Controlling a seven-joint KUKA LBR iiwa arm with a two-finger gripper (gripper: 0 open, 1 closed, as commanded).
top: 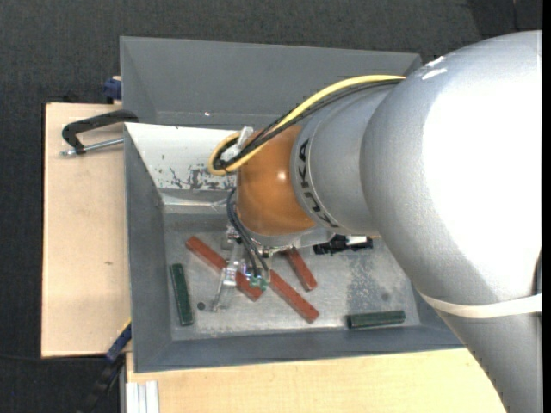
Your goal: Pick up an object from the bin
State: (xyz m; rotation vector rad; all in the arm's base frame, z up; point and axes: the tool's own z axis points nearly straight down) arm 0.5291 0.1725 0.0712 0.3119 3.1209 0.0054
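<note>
The pincer (237,280), its opening impossible to tell, sits among red sticks (291,298); green sticks (181,294) lie apart.

Down on your bin's (145,231) grey floor, a short red-brown piece (250,289) lies near the middle, right at the tool (228,284). Around it, three slanting bars lie flat: the left red-brown bar (203,251) up-left of it, the long red-brown bar (293,299) running down-right from it, and the right red-brown bar (302,270) just beyond. The left green bar (181,295) lies along the left wall, and the front green bar (375,319) along the front wall.
</note>
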